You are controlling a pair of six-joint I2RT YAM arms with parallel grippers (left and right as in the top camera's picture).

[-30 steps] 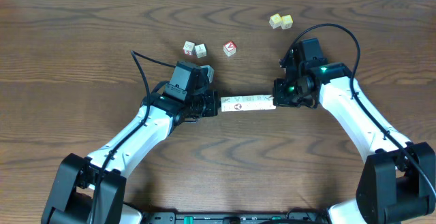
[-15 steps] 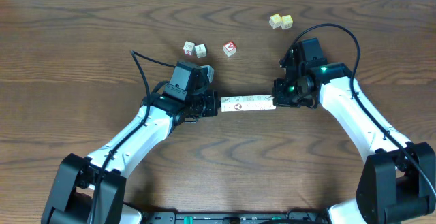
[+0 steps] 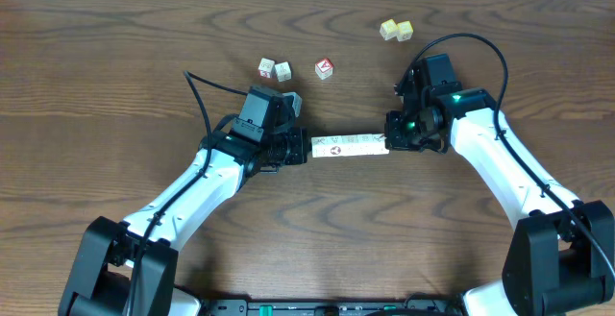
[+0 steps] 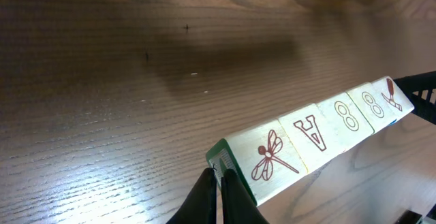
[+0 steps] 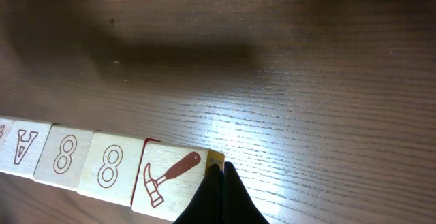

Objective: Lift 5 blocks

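1. The blocks (image 3: 350, 146) sat end to end in one straight row of five, mid-table, spanning the gap between the two grippers.
2. The left wrist view showed the row's (image 4: 320, 139) top faces: dragonfly, A, 8, 8, hammer. Its shadow fell well apart from it on the wood, so the row looked clear of the table (image 3: 96, 66).
3. The left gripper (image 3: 306, 149) had its fingers pinched together, tips butted against the dragonfly end (image 4: 219, 178), with nothing between the fingers.
4. The right gripper (image 3: 388, 141) was the same: fingers closed on each other, tips pressed to the hammer end (image 5: 219, 175).
5. The row was clamped lengthwise between the two closed tips.
6. Farther back were two loose whitish cubes (image 3: 274, 69), touching, and a red-faced cube (image 3: 324, 68) just beside them.
7. Two pale yellow cubes (image 3: 396, 30) sat together near the far edge, behind the right arm.
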